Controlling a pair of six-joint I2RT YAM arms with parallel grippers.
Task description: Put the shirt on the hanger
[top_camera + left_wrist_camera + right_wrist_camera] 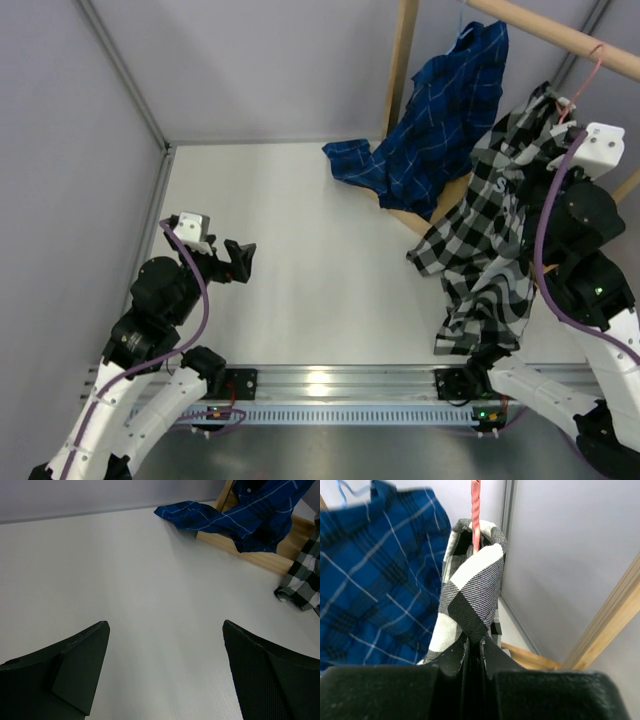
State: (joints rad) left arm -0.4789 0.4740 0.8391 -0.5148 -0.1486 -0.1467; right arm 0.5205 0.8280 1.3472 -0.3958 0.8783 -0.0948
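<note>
Shirt (490,240): large black-and-white checks, woven cloth, with a dark band across it bearing white letters too small to read. It hangs at the right side of the top view. Its upper end is bunched just under the wooden rod (560,35), and the rest falls in loose folds to the bench (300,280), with the lowest folds near the right arm's base. One corner of it shows at the right edge of the left wrist view, lying on the bench.

Hanger (476,515): thin pink wire. Only the twisted neck and hook show. The neck rises out of a fold of the check collar, and in the top view the hook reaches up to the rod. The shoulders of the hanger are hidden by cloth, so I cannot tell how far the shirt sits on them.

Count:
- Shirts: two, this one and a blue plaid shirt (430,130) with thin light lines. The blue one hangs beside the wooden upright (402,70), with one end trailing onto the bench.
- Pink hangers: one.
- Rods: one.
- Hands: two.

Right hand (472,647): fingers pressed together on a fold of the check shirt, just below the hanger neck.

Left hand (240,260): fingers spread wide, holding nothing, above bare bench at the left, well apart from both shirts.
</note>
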